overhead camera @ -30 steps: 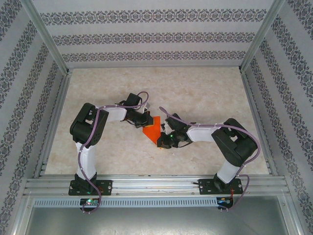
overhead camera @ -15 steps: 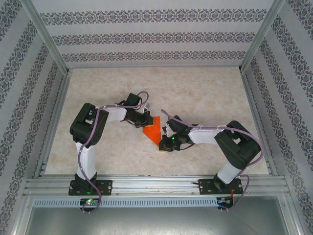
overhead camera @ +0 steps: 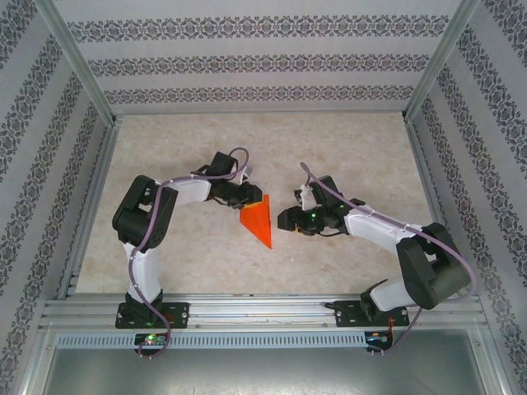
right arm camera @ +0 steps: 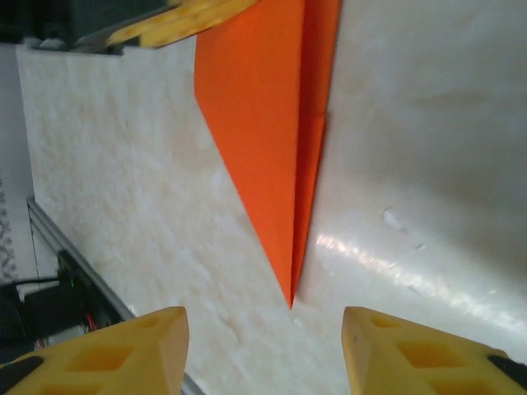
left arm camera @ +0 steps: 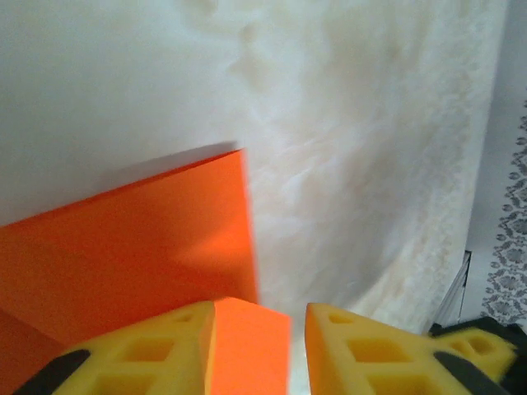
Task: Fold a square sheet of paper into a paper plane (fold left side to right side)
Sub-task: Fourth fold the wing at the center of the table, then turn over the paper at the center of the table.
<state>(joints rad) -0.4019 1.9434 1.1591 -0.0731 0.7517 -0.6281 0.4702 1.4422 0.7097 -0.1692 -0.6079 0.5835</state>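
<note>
now, at left, the left arm doubles back at its elbow and reaches low toward the middle of the pale surface [overhead camera: 346,156]. the left pincer [left arm camera: 259,313] is loosened, and its yellow fingers [left arm camera: 165,346] stand apart either side of the wide tail of the paper plane [overhead camera: 258,218]. a sliver of surface shows beside the paper there. the orange dart lies flat at centre, with its long axis running from that tail, on the far side, to a sharp tip aimed at the arm bases. to its right, the right pincer [right arm camera: 263,317] hangs just beside the plane but apart from it, released and holding nothing. the right arm stretches leftward from a bent elbow. the left arm looks better placed for any next touch.
</note>
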